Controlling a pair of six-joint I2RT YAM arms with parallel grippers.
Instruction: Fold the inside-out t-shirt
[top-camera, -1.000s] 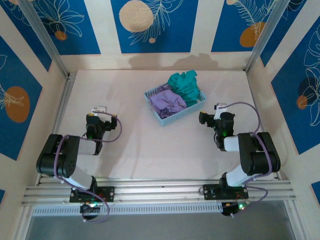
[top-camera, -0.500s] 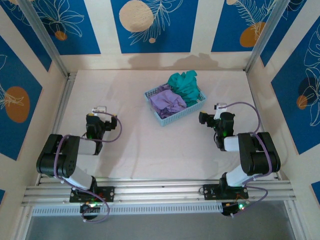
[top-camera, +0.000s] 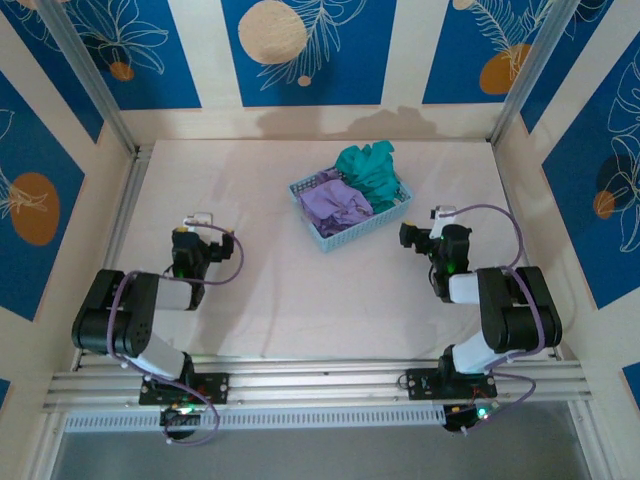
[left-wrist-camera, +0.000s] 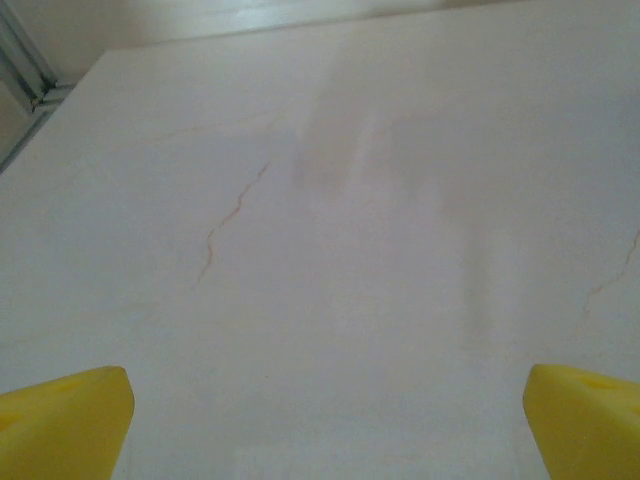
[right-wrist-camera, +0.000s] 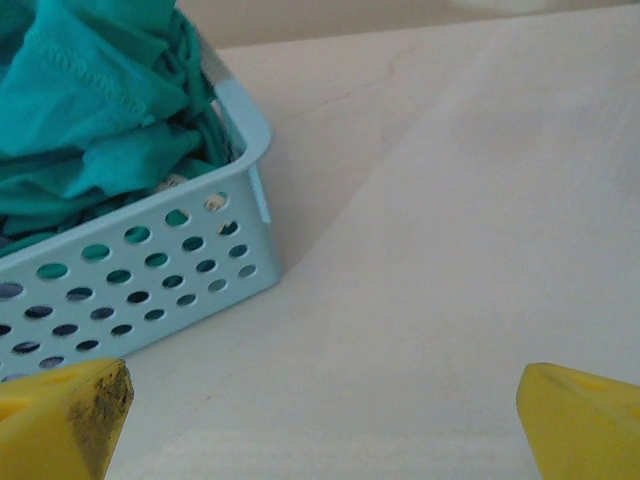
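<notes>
Pointing toward the far edge of the pale, smooth table (top-camera: 300, 290), the left gripper (left-wrist-camera: 322, 425) sits near the left edge. Its yellow fingertips (left-wrist-camera: 60, 420) are spread wide over bare surface, with nothing between them. Toward the middle of the far edge stands a light blue perforated plastic basket (top-camera: 322, 236), set at an angle. The crumpled lavender soft fabric t-shirt (top-camera: 335, 205) lies inside it, in the near-left part. A teal-green garment (top-camera: 372, 170) is heaped in the far-right part and rises over the rim. Near the right edge, the right gripper (right-wrist-camera: 320, 420) is likewise spread wide and empty. It faces the basket's holed wall and is clear of it.
</notes>
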